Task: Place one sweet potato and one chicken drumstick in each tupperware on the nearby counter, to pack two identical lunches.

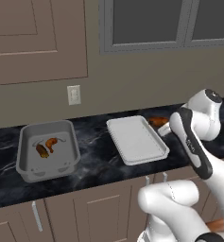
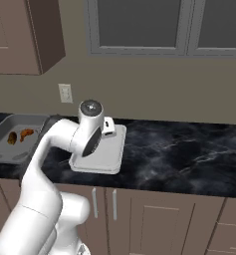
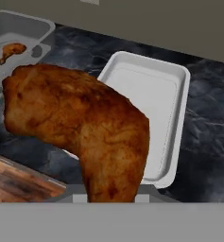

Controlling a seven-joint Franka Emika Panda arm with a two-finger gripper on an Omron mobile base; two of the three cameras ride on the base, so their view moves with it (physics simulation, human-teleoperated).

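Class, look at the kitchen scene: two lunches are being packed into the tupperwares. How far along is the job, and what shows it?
Done: the grey tub already holds a sweet potato and a chicken drumstick. In hand: the gripper is shut on a second drumstick, carried near the white tray. Left: that tray looks bare, so this drumstick must go in, then a second sweet potato, which I can't see here.

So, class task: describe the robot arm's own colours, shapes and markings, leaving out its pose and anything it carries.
The arm is made of glossy white, rounded tubular links with bulbous elbows. Dark, nearly black bands run along the joints. A round grey cap with a small dark centre tops one joint. No cables or lettering can be made out.
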